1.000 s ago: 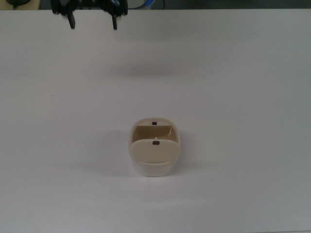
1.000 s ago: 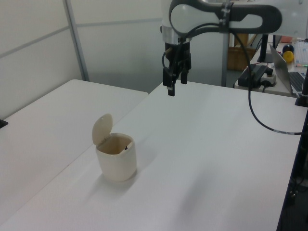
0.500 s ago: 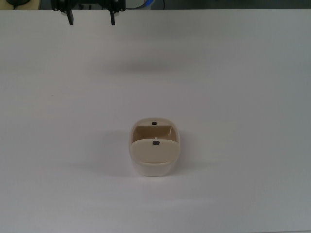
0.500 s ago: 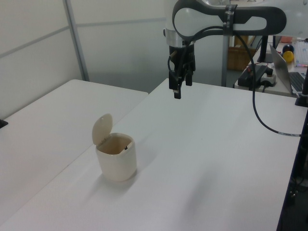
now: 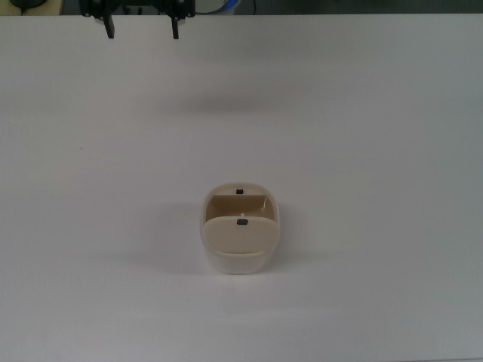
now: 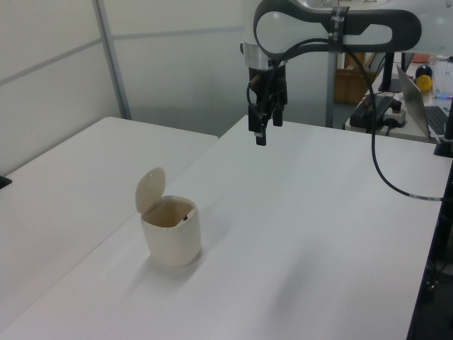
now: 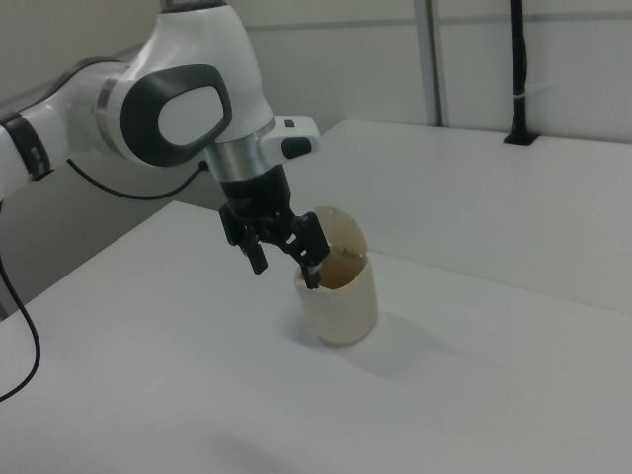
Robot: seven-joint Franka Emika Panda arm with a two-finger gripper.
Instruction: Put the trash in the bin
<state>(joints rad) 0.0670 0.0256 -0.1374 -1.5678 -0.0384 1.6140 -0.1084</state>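
Bin (image 5: 240, 234) upright on white table (image 5: 362, 151), slightly below centre in the top view, standing alone. Cream-beige plastic, rounded corners, smooth walls; flap lid (image 6: 150, 189) swung up and standing near vertical at the left view's left side of the rim, mouth open. Small dark mark on the far rim and another on the lid in the top view. Interior tan and shaded; contents not discernible, no paper wad seen in any view. Gripper (image 5: 143, 26) at the top view's far edge, left of centre, well apart from the bin and raised above the table, faint shadow on the surface below it. Fingers (image 5: 110, 29) spread wide, nothing between them. In the left view, gripper (image 6: 260, 133) hangs from the arm (image 6: 333, 25) pointing down, beyond and to the right of the bin. In the right view, gripper (image 7: 284, 265) overlaps the bin (image 7: 341, 296) only by line of sight, fingers parted and empty.
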